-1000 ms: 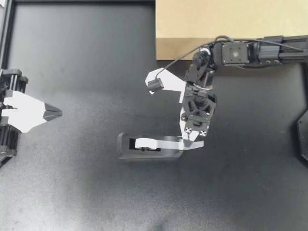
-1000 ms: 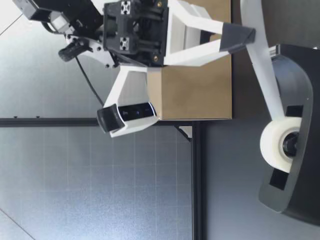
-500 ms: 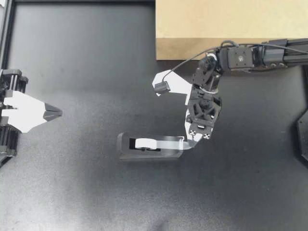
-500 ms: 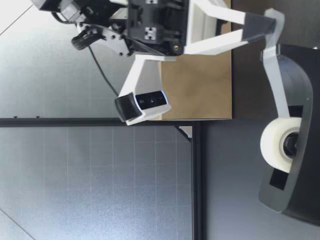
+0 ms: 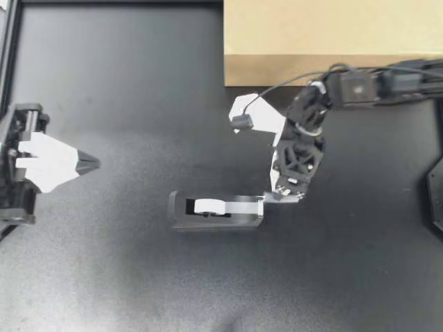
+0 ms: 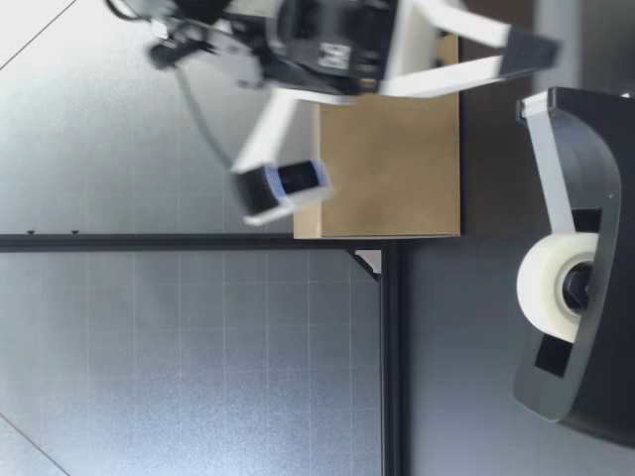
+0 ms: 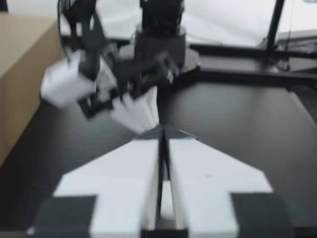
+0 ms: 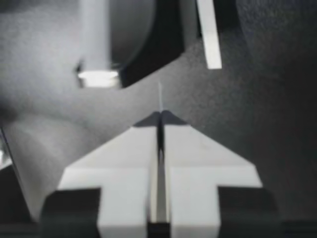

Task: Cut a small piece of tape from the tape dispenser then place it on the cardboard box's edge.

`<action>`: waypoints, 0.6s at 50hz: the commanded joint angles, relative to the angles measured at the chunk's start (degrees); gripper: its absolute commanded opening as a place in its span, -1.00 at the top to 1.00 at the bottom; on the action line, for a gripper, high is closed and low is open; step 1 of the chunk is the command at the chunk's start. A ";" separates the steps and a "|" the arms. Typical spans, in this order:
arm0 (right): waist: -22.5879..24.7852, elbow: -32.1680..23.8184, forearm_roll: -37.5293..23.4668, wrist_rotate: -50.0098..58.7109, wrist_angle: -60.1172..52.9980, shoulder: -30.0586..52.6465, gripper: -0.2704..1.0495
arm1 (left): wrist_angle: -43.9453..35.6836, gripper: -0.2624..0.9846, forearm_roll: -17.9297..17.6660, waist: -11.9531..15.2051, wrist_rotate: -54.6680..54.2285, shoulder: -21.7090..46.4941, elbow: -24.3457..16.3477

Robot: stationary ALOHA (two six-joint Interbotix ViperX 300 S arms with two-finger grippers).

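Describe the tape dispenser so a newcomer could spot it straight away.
Start at the big cardboard box at the edge of the black table, then move toward the table's middle. There lies the tape dispenser, a low black holder. Nothing else there carries a white roll of tape.
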 commanded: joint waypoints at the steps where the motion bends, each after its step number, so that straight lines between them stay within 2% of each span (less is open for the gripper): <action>1: 0.00 -0.53 -1.58 0.53 -1.41 -6.68 0.69 | -1.41 0.43 -1.05 -0.09 0.00 2.55 -2.20; 13: 0.26 -0.79 -5.80 4.13 -7.12 -17.31 0.73 | -5.10 0.01 -2.37 -0.09 -0.18 10.55 -5.63; 30: 5.19 -4.57 -14.33 10.28 -9.67 -19.51 0.74 | -11.07 -0.02 -4.22 -0.09 -0.26 25.40 -13.45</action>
